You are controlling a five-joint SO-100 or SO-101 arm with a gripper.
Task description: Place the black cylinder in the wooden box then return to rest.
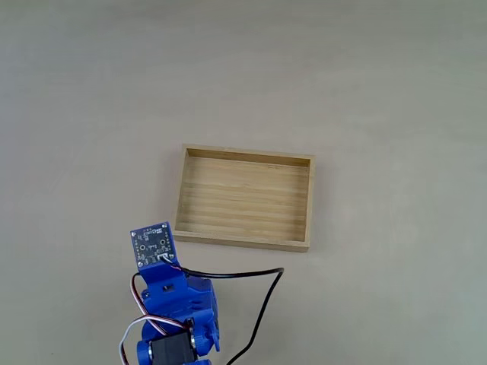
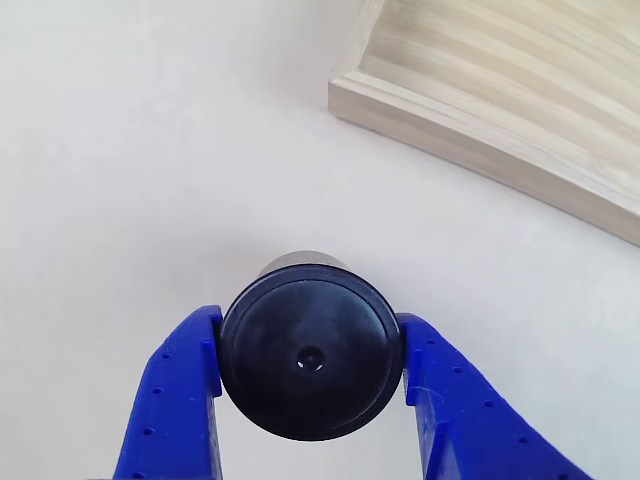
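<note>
Black cylinder (image 2: 310, 355), short and round, made of dark grey-black material: it sits between my two blue plastic fingers, seen from above in the other view. Going left to right there, my left finger (image 2: 175, 400) comes in from seven o'clock and presses against the cylinder's left flank, the cylinder fills the gap at the lower centre, and my right finger (image 2: 440, 395) comes in from five o'clock and touches its right flank. So my blue two-finger gripper (image 2: 310, 375) is pinching the cylinder at its widest part, which I judge is the firmest hold on a round body and keeps it upright for carrying.

The cylinder has a flat circular top with a slightly raised rim, a small dimple at its centre, and a matte, faintly dusty finish. Whether it rests on the pale grey table (image 2: 130, 150) or is just lifted, I cannot tell.

At one o'clock from the cylinder, near but apart from it, lies the wooden box (image 2: 480, 145), a shallow rectangular tray of light wood with low walls and a striped grain floor. Its nearest wall faces me, so I judge the cylinder must rise over that wall.

In the fixed view, left to right: my blue arm (image 1: 179, 304) at seven o'clock with its small blue circuit board (image 1: 152, 245), a black cable (image 1: 255, 304) looping beside it, then the box (image 1: 245, 242) at centre, its floor bare. The arm hides the cylinder here.
</note>
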